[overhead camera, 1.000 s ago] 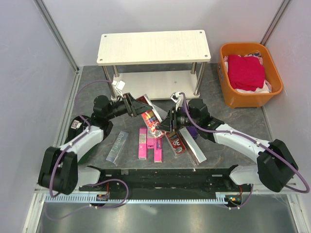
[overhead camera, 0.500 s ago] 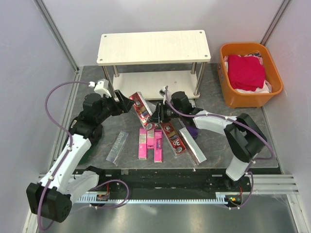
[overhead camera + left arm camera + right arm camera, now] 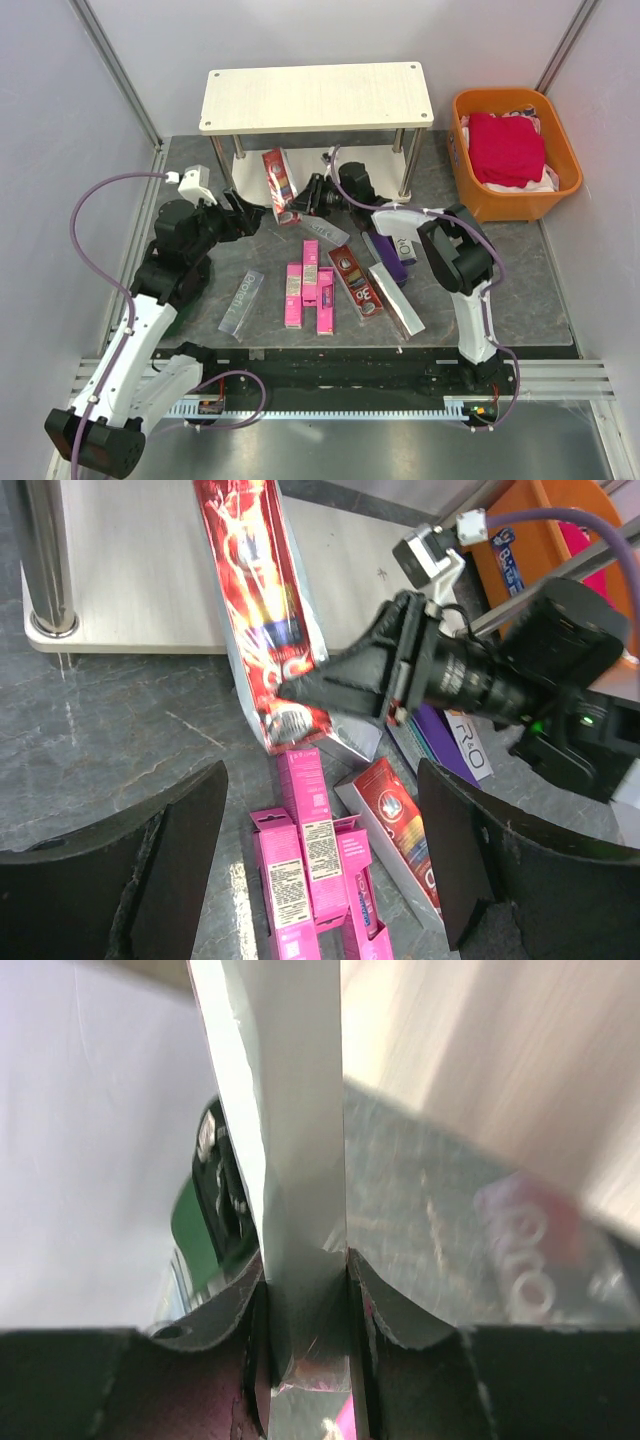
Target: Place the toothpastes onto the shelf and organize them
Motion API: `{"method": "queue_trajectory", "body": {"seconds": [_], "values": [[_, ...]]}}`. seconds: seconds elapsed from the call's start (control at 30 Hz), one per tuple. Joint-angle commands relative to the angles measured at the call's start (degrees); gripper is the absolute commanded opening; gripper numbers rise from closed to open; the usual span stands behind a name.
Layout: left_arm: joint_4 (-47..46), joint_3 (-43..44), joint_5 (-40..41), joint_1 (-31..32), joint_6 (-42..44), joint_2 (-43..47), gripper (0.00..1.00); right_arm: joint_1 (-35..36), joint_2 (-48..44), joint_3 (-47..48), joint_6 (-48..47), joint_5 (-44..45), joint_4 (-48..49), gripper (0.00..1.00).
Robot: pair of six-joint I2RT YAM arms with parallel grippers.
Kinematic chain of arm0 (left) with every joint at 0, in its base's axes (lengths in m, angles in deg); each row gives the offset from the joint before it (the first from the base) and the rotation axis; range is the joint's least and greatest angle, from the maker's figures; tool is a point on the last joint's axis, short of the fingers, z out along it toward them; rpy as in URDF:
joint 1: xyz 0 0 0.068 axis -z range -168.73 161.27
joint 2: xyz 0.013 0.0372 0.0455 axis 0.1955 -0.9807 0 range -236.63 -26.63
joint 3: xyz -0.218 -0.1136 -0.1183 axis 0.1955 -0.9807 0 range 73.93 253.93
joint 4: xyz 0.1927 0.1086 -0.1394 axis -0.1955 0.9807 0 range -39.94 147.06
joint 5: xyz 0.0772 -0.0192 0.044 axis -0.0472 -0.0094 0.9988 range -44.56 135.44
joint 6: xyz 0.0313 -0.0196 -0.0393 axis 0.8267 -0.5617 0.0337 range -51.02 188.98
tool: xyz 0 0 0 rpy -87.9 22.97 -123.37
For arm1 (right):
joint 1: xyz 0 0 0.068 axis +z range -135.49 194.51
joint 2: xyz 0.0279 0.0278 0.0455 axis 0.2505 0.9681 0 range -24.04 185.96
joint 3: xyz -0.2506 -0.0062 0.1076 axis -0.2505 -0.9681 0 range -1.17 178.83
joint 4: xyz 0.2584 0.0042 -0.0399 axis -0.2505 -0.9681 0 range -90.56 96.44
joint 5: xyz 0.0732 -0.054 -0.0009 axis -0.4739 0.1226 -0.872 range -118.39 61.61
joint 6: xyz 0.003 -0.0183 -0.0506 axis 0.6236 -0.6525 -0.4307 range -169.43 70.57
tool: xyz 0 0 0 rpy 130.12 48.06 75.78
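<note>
Red carton (image 3: 262, 610) in right claw (image 3: 288, 692); "R O" on white carton (image 3: 463, 744)

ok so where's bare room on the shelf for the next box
Top board is wholly bare. Lower board's visible part is free from the red carton, held by the right gripper, across to the right legs. Crowded: table centre, around the pink cartons.

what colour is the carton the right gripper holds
Bright red carton with fiery streaks; clearest in left wrist view.
</note>
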Motion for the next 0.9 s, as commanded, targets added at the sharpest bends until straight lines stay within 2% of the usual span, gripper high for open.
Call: {"method": "queue_trajectory", "body": {"seconds": [0.0,0.33,0.67,0.87], "values": [[1.5,2.7,2.1,-0.1,2.5,2.7,0.83,-1.2,4.6,10.7,8.4,0.9,8.5,0.24],[2.0,2.4,2.4,-0.1,1.4,5.6,0.83,-1.1,21.1,33.6,19.2,1.8,2.5,0.25],[1.9,2.2,1.6,-0.2,0.3,6.0,0.83,1.2,30.2,45.5,21.5,3.1,-3.2,0.33],[1.9,1.8,1.5,-0.1,0.1,6.0,0.83,2.0,31.4,45.7,21.2,4.2,-4.4,0.43]]}}
